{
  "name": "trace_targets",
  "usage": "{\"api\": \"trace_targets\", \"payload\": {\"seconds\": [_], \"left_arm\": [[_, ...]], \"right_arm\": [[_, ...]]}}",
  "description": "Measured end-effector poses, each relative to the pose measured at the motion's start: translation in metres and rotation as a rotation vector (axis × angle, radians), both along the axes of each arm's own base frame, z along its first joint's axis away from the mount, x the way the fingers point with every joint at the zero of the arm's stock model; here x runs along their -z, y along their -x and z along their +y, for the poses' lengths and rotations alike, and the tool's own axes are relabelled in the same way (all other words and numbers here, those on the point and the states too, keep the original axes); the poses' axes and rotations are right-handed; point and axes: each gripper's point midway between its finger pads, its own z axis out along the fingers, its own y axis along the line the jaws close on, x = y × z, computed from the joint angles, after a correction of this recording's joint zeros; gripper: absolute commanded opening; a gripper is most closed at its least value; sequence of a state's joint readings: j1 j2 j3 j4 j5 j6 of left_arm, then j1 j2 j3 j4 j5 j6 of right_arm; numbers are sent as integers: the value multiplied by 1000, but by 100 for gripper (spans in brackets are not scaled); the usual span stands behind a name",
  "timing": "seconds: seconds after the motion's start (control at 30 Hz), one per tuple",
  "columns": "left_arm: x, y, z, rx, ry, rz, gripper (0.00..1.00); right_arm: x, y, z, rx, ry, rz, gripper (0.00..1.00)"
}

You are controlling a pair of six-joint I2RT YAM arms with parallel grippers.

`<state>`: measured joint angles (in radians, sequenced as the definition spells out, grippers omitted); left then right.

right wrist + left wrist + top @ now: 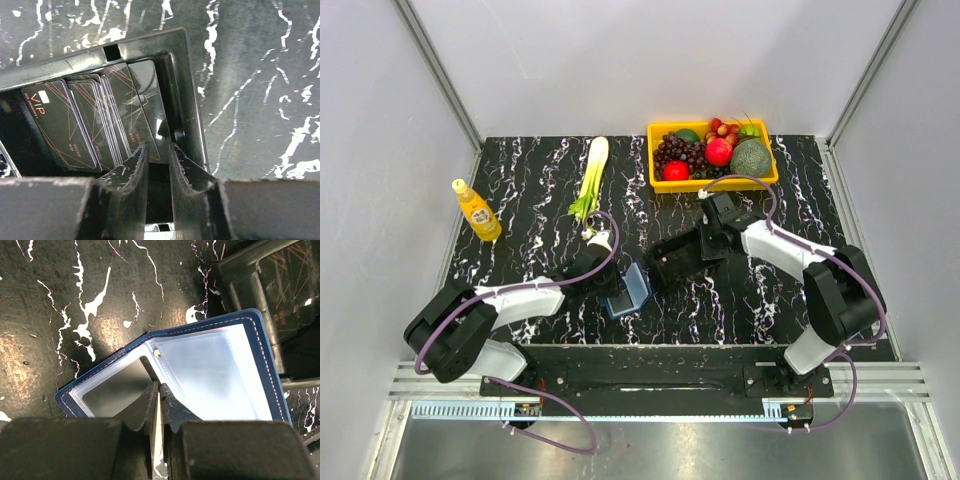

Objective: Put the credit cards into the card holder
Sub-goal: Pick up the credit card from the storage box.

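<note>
The card holder lies open mid-table, just left of the black tray, pinched by the left gripper, likely to steady it, while the narrowly parted, empty right gripper hangs over the tray's credit cards.

Your left end effector is clamped on the near edge of the open card holder, so that side is blocked. The holder's clear pockets lie uncovered on its far side. The black tray crowds the holder's right edge, and whether they touch is unclear. Your right end effector sits inside the tray, fingers slightly apart, squeezed between the fanned cards and the tray wall. Bare bench lies far left, bounded by the bottle and green stalk. The fruit basket blocks the far right.
</note>
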<state>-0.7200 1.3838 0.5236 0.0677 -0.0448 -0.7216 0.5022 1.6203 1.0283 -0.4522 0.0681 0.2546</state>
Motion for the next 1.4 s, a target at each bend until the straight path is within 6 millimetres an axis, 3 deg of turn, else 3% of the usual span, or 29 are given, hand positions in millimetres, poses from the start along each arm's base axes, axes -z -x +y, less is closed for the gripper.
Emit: {"api": "trace_targets", "payload": {"seconds": [0.17, 0.4, 0.6, 0.83, 1.1, 1.23, 1.3, 1.4], "left_arm": [[0, 0, 0, 6, -3, -3, 9], [-3, -5, -7, 27, -1, -6, 9], [-3, -6, -9, 35, -2, -8, 9], [0, -6, -9, 40, -8, -2, 9], [4, -8, -20, 67, 13, 18, 8], [5, -9, -23, 74, 20, 20, 8], [5, -9, -24, 75, 22, 20, 8], [5, -9, -24, 77, 23, 20, 8]], "right_arm": [[-4, -4, -10, -4, -9, -1, 47], [-16, -9, 18, -50, -148, 13, 48], [6, -12, 20, -28, -136, 58, 50], [12, -10, 31, -61, -185, 85, 37], [2, -2, 57, -128, -324, 120, 34], [-2, 1, 63, -145, -362, 133, 39], [-1, 0, 62, -136, -356, 130, 46], [3, -5, 55, -101, -315, 111, 47]]}}
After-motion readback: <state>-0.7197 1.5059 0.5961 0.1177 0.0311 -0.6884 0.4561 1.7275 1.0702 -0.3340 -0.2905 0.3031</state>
